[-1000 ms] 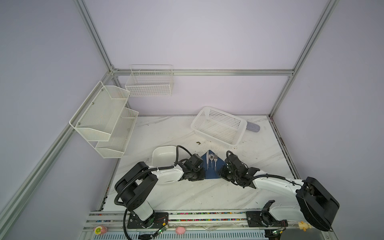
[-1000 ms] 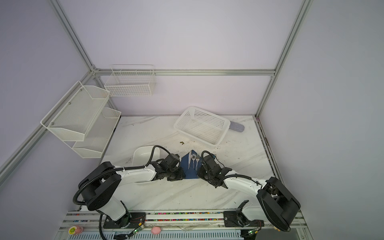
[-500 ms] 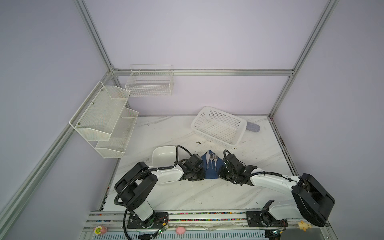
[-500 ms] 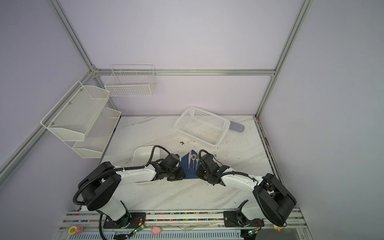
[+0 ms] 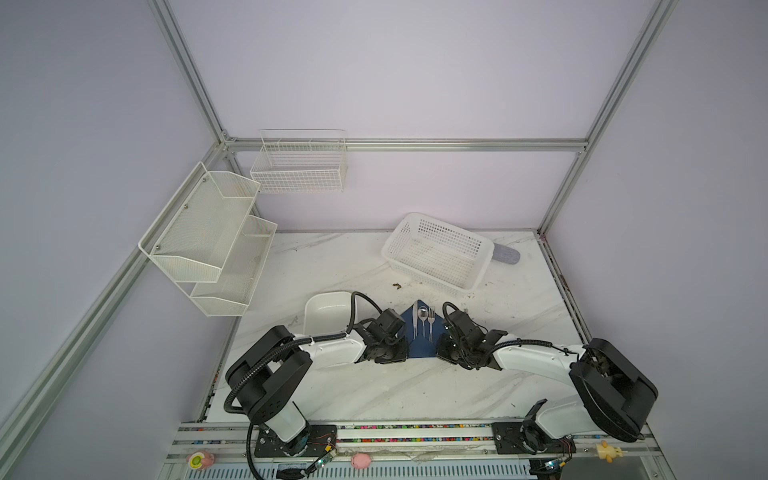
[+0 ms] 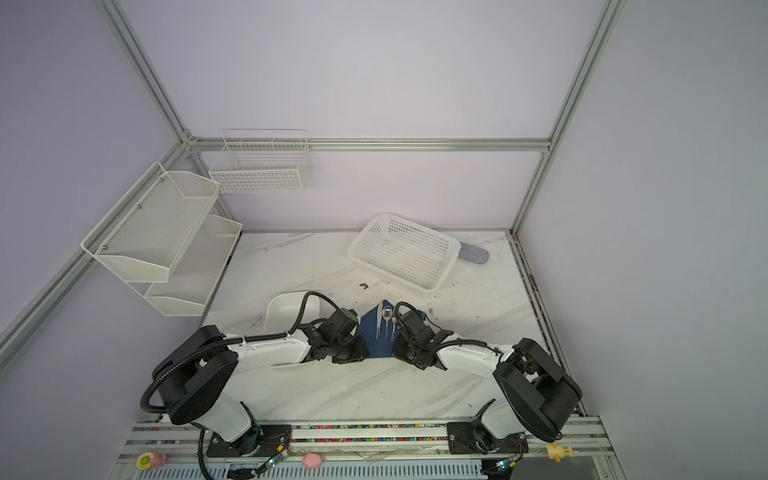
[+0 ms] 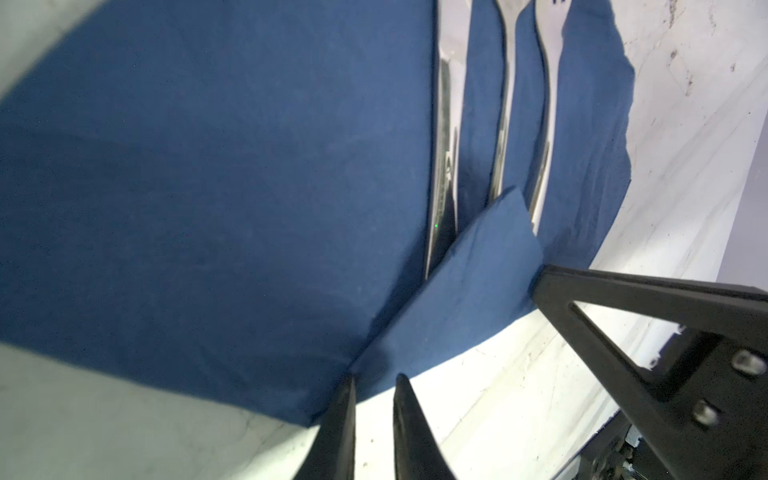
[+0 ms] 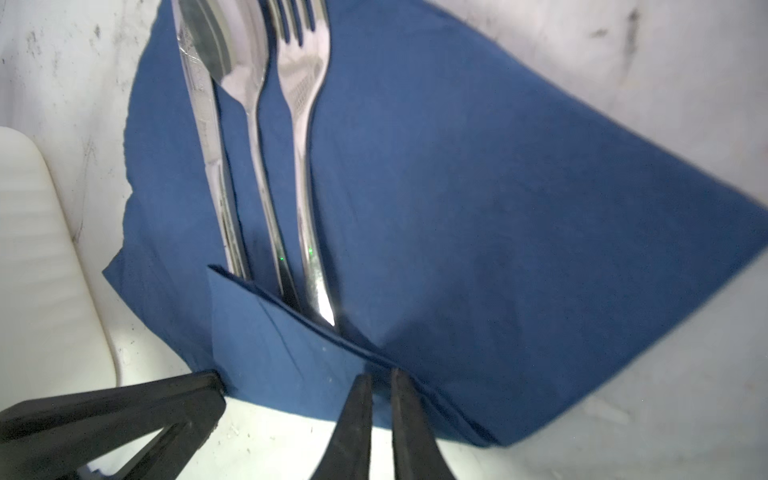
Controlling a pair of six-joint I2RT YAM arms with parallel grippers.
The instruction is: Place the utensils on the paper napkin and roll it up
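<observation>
- Left gripper point(image 7: 374, 380) has its jaws drawn almost together with only a thin gap. It pinches the near edge of the paper napkin point(image 7: 208, 166) at one end of a turned-over flap.
- Right gripper point(image 8: 380, 374) is likewise nearly closed and nips the same near edge at the flap's other end.
- That navy napkin lies at the table's middle front, between the two wrists. One corner points to the back wall, and the near corner is folded over the handle ends.
- On it lie the knife point(image 5: 414, 318), spoon point(image 5: 423, 316) and fork point(image 5: 432, 319), side by side, heads toward the back wall.
- The tabletop point(image 5: 374, 386) is white with grey marble veins, scuffed and speckled with dark marks. A small olive crumb point(image 5: 396, 285) sits behind the napkin.
- A white dish point(image 5: 326, 309) stands just left of the left wrist. A white perforated basket point(image 5: 436, 253) sits toward the back right, with a grey-blue case point(image 5: 505, 254) just beside it.
- Pale lilac walls close in the cell behind an aluminium frame point(image 5: 415, 144). A wire basket point(image 5: 299, 166) hangs on the back wall and a two-tier mesh shelf point(image 5: 208, 232) on the left wall.
</observation>
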